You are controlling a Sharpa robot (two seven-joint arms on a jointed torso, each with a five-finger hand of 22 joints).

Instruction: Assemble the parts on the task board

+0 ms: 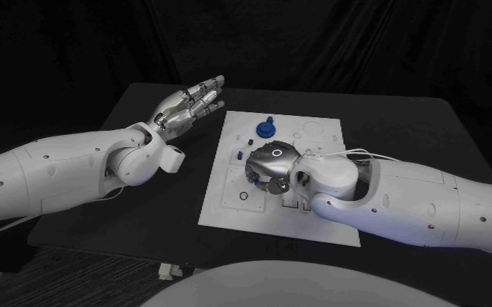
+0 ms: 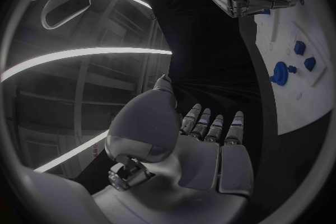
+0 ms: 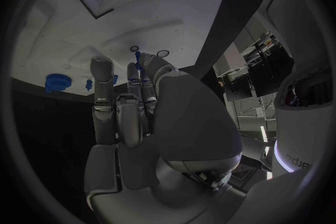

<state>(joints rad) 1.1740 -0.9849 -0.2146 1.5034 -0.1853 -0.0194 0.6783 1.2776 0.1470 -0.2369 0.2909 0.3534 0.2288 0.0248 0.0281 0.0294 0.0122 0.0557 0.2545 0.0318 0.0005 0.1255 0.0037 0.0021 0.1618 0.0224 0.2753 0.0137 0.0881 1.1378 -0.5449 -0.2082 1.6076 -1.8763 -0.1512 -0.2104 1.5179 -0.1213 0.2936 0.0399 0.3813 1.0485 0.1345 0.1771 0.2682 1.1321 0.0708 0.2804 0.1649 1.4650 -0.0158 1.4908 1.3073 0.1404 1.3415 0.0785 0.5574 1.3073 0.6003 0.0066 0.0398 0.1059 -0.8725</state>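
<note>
Black tabletop (image 1: 410, 129) spreads under everything I see, with the white task board (image 1: 234, 200) lying flat at its middle.

My right hand (image 1: 269, 168) is over the middle of the board, fingers pointing down at it. In the right wrist view the fingers (image 3: 103, 89) are drawn close together, and a small blue part (image 3: 139, 57) shows right at their tips, just above the board's white face. It looks pinched there, but I cannot tell for certain whether the fingers actually hold it or only touch it.

My left hand (image 1: 190, 108) is off the board, over bare table beside its far left corner. Its fingers (image 2: 213, 123) are stretched out nearly straight and slightly apart, and it has nothing in it.

Beyond the right hand's fingertips, toward the far edge of the board, a round blue part (image 1: 266, 129) with a short stem stands upright on the board. In the left wrist view two smaller blue parts (image 2: 304, 55) lie just beside it, well apart from the left fingertips.
</note>
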